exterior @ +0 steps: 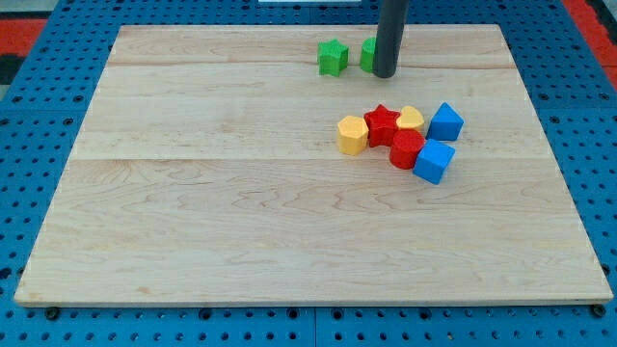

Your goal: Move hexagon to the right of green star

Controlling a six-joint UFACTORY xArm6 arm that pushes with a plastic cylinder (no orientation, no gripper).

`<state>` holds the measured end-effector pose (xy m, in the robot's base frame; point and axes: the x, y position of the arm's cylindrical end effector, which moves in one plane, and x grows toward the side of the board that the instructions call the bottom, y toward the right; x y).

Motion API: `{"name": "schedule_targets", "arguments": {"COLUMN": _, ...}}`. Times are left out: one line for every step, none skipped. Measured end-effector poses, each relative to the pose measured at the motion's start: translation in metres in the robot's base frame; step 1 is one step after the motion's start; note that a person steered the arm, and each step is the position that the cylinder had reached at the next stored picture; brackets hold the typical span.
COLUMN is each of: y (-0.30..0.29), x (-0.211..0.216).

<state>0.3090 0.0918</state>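
Note:
A green star (332,57) lies near the view's top on the wooden board (241,193). A second green block (368,54), shape unclear, sits just right of it, partly hidden by my rod. My tip (385,74) is moving in front of that block's right side. A yellow hexagon (352,135) lies lower, at the left end of a cluster. A red star (383,123), a red block (406,149) and a yellow block (412,118) sit close beside it.
Two blue blocks, one upper (444,121) and one lower (434,161), sit at the cluster's right. The board lies on a blue perforated table (39,145).

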Motion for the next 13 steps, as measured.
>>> {"name": "schedule_targets", "arguments": {"y": -0.061, "x": 0.044}}
{"name": "schedule_targets", "arguments": {"y": -0.138, "x": 0.06}}
{"name": "schedule_targets", "arguments": {"y": -0.159, "x": 0.109}}
{"name": "schedule_targets", "arguments": {"y": -0.133, "x": 0.139}}
{"name": "schedule_targets", "arguments": {"y": -0.07, "x": 0.139}}
{"name": "schedule_targets", "arguments": {"y": -0.015, "x": 0.139}}
{"name": "schedule_targets", "arguments": {"y": -0.021, "x": 0.12}}
{"name": "schedule_targets", "arguments": {"y": -0.048, "x": 0.098}}
{"name": "schedule_targets", "arguments": {"y": -0.081, "x": 0.088}}
{"name": "schedule_targets", "arguments": {"y": -0.117, "x": 0.063}}
{"name": "schedule_targets", "arguments": {"y": -0.146, "x": 0.057}}
{"name": "schedule_targets", "arguments": {"y": -0.154, "x": 0.046}}
{"name": "schedule_targets", "arguments": {"y": -0.137, "x": 0.041}}
